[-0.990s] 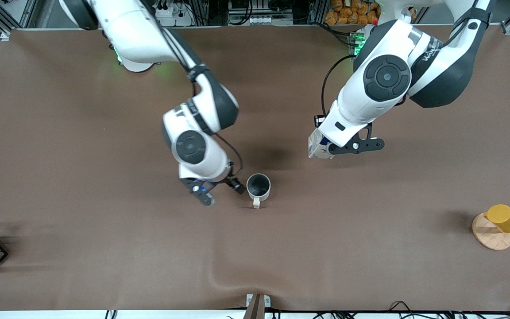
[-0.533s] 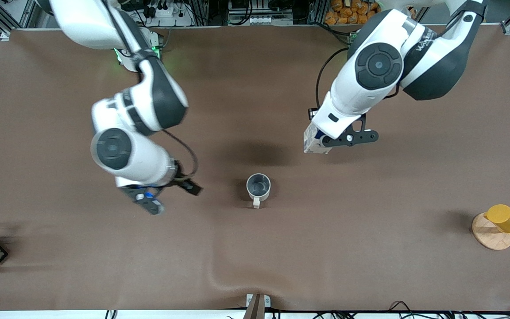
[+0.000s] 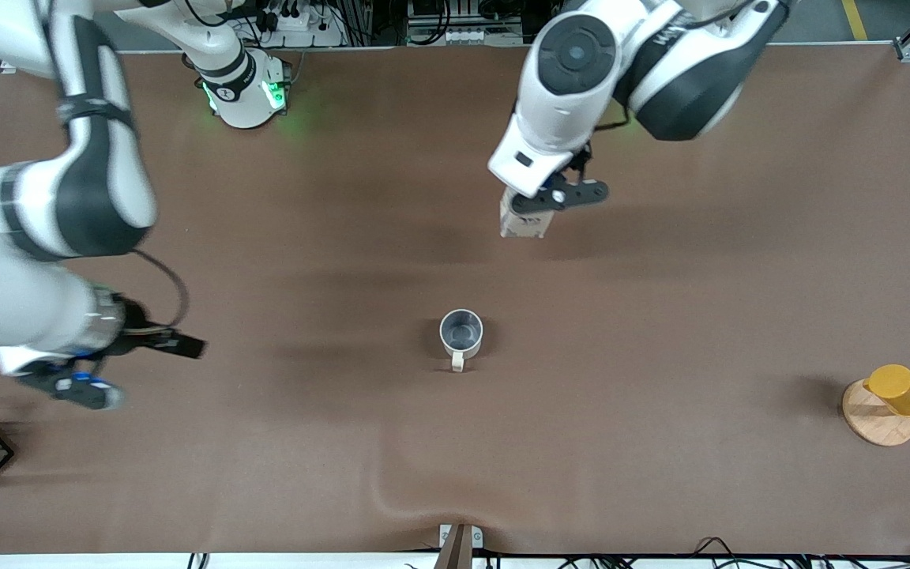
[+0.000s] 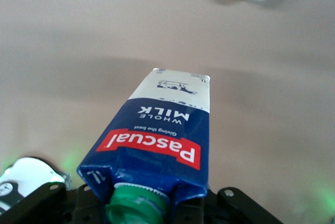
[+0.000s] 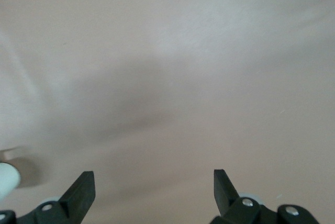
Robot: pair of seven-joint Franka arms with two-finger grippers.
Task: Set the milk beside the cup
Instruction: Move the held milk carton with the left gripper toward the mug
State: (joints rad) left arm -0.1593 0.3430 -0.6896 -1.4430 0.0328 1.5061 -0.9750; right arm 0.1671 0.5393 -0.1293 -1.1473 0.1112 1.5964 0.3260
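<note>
Milk (image 4: 162, 140) clamped near its cap in left hand (image 3: 538, 207), airborne over bare tabletop (image 3: 660, 316), well apart from cup (image 3: 461, 332). Right hand (image 5: 152, 187) empty, spread, moving away. Risk: carton tips on landing or knocks cup.

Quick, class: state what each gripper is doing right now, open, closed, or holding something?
Left gripper: closed on the milk, up over the table, away from the cup.
Right gripper: open, holding nothing, over bare table.

Brown table cover (image 3: 660, 332), creased near front edge, aluminium framing (image 3: 909, 49)
</note>
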